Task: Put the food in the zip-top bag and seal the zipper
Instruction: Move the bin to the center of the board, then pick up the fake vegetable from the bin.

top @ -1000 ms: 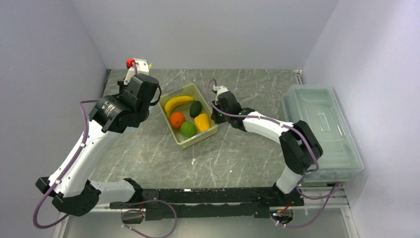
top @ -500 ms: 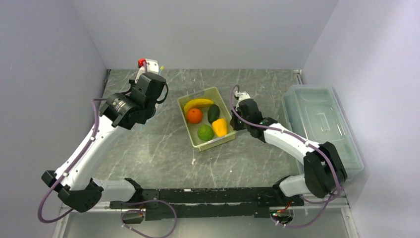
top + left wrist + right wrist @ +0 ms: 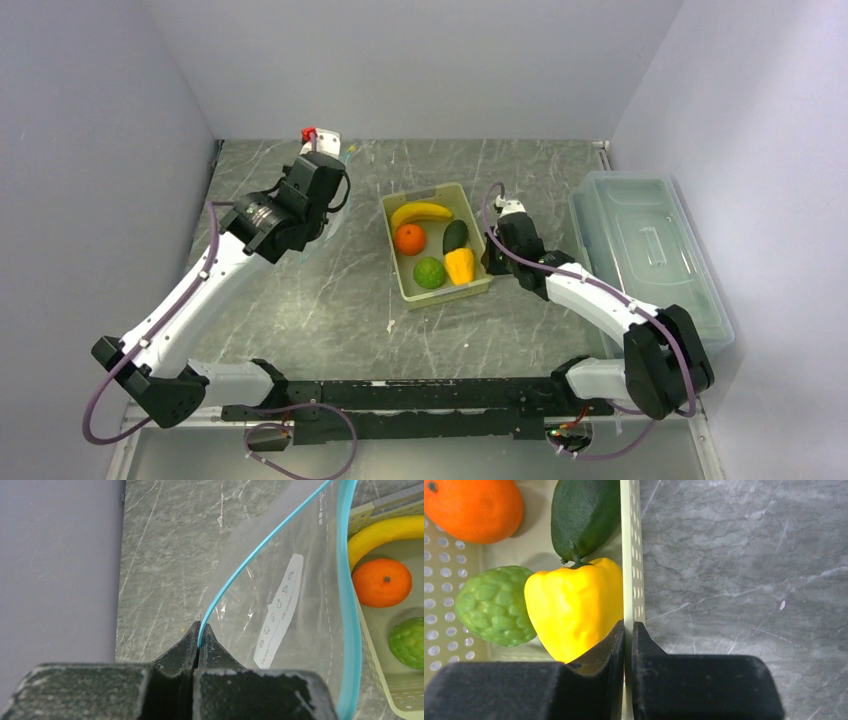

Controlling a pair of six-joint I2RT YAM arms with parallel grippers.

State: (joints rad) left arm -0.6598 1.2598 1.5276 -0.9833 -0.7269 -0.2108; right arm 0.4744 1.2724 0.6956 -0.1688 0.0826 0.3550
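Note:
The zip-top bag (image 3: 280, 605) is clear with a light-blue zipper (image 3: 260, 547) along its open mouth. My left gripper (image 3: 200, 627) is shut on the zipper's near lip and holds the bag above the table at the back left (image 3: 338, 160). The food lies in a pale yellow-green basket (image 3: 437, 298): a banana (image 3: 420, 212), an orange (image 3: 409, 238), a green ball (image 3: 429, 272), a yellow pepper (image 3: 460, 266) and a dark green fruit (image 3: 455, 236). My right gripper (image 3: 628, 625) is shut on the basket's right wall (image 3: 628, 555), next to the pepper (image 3: 574, 605).
A large clear lidded box (image 3: 650, 260) stands along the right wall. Grey walls close in the table on the left, back and right. A small speck (image 3: 391, 325) lies in front of the basket.
My right gripper has dragged the basket to the right and a little nearer. My left gripper has moved right with the bag, following the basket.

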